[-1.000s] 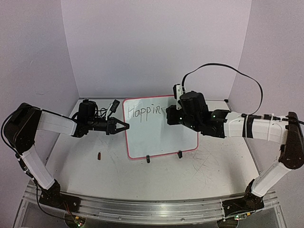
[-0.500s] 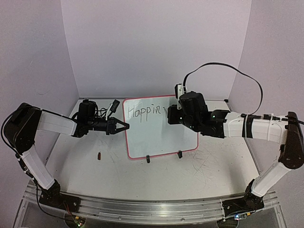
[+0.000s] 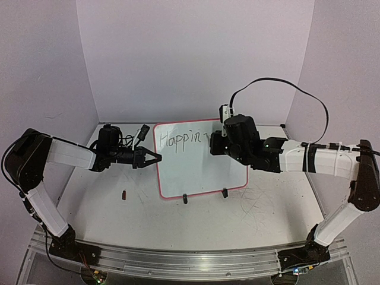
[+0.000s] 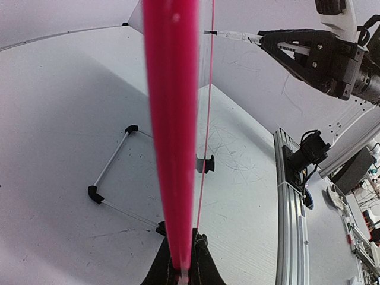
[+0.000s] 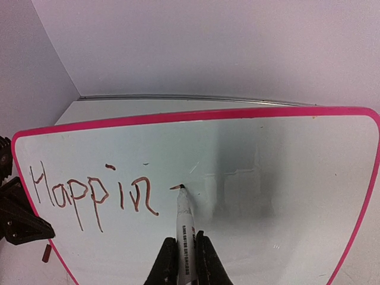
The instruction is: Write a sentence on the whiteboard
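Observation:
The whiteboard (image 3: 199, 169) with its red-pink frame stands tilted at the back middle of the table. It also fills the right wrist view (image 5: 267, 178). The sentence (image 3: 181, 140) reads "Happin" in dark lettering on the top line (image 5: 92, 193). My right gripper (image 3: 212, 145) is shut on a white marker (image 5: 183, 231), whose tip touches the board just right of the "n", at a short fresh dash. My left gripper (image 3: 155, 158) is shut on the board's left frame edge (image 4: 172, 119), which runs up between its fingers (image 4: 183, 270).
Two black clip feet (image 3: 184, 199) (image 3: 224, 193) sit on the board's lower edge. A small dark red cap (image 3: 124, 194) lies on the table left of the board. A wire stand (image 4: 113, 172) shows behind the board. Walls enclose the back and sides.
The marker tip has moved a little right of the "n" and left a short new dash. The left arm and the board have not moved.

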Action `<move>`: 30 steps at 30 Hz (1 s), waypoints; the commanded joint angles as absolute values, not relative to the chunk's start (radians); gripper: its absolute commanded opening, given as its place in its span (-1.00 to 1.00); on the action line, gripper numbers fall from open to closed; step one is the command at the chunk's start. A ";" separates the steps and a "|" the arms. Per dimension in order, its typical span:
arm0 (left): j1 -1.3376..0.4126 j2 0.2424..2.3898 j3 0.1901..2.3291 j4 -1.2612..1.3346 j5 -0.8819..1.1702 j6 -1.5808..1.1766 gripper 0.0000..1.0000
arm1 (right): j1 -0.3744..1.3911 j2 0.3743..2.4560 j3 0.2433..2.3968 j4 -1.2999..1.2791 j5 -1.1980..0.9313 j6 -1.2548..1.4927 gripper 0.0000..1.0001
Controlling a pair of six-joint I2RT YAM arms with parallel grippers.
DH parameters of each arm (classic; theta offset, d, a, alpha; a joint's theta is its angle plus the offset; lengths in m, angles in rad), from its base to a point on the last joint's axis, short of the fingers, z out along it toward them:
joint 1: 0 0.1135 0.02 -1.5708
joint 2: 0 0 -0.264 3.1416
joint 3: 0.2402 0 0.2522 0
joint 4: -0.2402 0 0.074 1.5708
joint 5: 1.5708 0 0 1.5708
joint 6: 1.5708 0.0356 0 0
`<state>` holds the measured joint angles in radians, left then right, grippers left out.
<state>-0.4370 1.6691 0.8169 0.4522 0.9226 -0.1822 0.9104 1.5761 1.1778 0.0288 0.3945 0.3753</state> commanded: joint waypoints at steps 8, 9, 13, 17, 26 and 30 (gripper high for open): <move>-0.442 1.652 0.837 0.417 0.880 -0.140 -1.00 | 0.906 1.610 1.232 0.055 0.377 0.356 -1.00; -0.442 1.653 0.837 0.417 0.881 -0.140 -1.00 | 0.907 1.612 1.232 0.055 0.374 0.356 -1.00; -0.441 1.657 0.839 0.417 0.883 -0.140 -1.00 | 0.905 1.613 1.232 0.057 0.370 0.354 -1.00; -0.442 1.658 0.839 0.417 0.884 -0.140 -1.00 | 0.906 1.620 1.233 0.057 0.346 0.354 -1.00; -0.442 1.658 0.840 0.416 0.882 -0.139 -1.00 | 0.914 1.613 1.203 0.040 0.314 0.371 -1.00; -0.441 1.657 0.839 0.415 0.881 -0.140 -1.00 | 0.916 1.594 1.177 0.022 0.316 0.388 -1.00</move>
